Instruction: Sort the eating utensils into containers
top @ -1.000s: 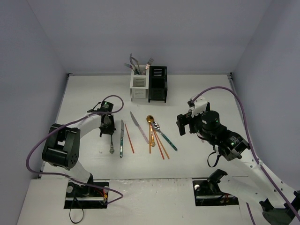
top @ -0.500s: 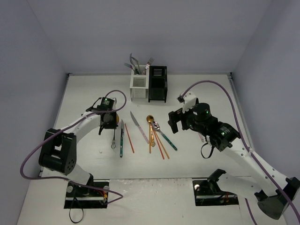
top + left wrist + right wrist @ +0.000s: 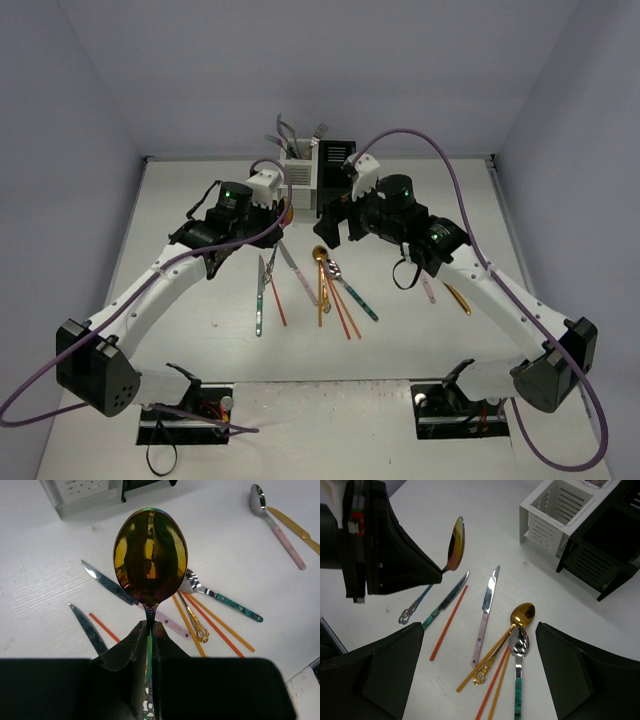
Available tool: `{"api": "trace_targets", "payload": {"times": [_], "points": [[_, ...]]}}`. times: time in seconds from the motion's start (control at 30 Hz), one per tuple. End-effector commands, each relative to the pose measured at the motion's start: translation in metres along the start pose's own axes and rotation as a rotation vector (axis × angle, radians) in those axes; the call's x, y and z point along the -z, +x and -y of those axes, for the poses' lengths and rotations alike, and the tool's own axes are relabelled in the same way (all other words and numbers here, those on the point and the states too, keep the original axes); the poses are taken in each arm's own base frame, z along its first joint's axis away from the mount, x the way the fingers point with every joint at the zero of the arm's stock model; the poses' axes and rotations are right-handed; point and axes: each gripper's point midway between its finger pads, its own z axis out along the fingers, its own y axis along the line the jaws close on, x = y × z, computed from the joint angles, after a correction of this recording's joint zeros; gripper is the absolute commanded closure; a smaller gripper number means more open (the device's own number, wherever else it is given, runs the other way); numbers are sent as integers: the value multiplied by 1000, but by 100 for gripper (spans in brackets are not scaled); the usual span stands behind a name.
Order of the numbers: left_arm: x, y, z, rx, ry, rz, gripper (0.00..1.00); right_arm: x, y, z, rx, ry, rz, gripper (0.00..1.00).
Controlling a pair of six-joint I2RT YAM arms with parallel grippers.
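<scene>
- Spoon (image 3: 150, 555) handling?
- Stiff, light, slick metal. The left pincer (image 3: 150, 630) is clamped on its thin neck, bowl leading, above the surface (image 3: 45, 555), short of the white caddy (image 3: 80, 495).
- Right pincer (image 3: 480, 665)?
- Spread wide, empty, over the gold spoon (image 3: 520, 615) and chopsticks (image 3: 447, 622). Arms crowd close; forks stand in the caddy's back compartment.
</scene>
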Motion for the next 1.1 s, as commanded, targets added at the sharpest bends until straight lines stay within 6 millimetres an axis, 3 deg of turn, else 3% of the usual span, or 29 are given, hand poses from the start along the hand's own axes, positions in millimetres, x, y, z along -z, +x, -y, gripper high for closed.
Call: {"api": "trace_targets", "payload": {"times": [0.0,0.33,0.53,0.7,0.87,0.97,1.07], "points": [[28,-49,38,-91,114,157,100,-6,-63,-23,-13,-85,177,8],[39,-59,76,-134,199,214,100,-34,-67,-19,-52,-49,186,16],[39,-65,85,-136,219,242,100,-43,-58,-9,-61,2,174,25],[39,-64,91,-148,237,250,100,-48,-50,-5,-60,17,158,42],[37,-62,92,-152,241,249,100,-52,-46,-4,-54,20,147,78],[36,-63,91,-154,237,251,100,-55,-43,-4,-49,16,139,95],[34,-63,88,-150,219,249,100,-56,-43,-2,-42,22,138,100]]}}
